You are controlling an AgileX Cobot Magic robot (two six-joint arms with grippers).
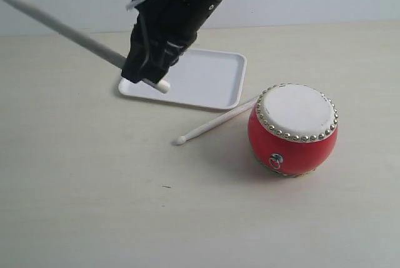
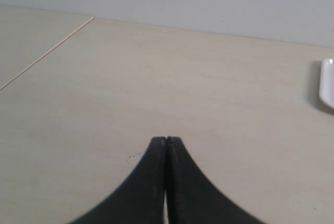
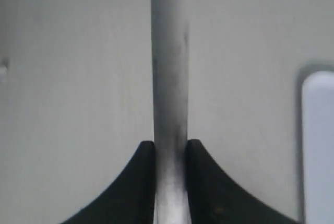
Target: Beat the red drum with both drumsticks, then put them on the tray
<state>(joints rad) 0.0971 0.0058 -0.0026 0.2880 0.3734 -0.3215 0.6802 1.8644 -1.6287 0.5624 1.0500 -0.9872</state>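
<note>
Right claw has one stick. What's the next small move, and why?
Probably open the shut, empty left claw and reach for the second drumstick: it lies on the table by the red drum, while the right claw grips the other drumstick.

Red barrel-shaped drum (image 1: 292, 134) with a white skin stands upright right of the flat white plastic tray (image 1: 212, 80). A pale wooden drumstick (image 1: 215, 120) lies on the tabletop between them. The second drumstick (image 1: 62, 27) slants above the tray's left end.

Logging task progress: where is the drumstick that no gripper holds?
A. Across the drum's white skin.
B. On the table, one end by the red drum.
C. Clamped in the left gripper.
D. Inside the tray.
B: the loose drumstick lies on the table, its far end at the red drum, outside the tray; the right gripper holds the other drumstick.
</note>
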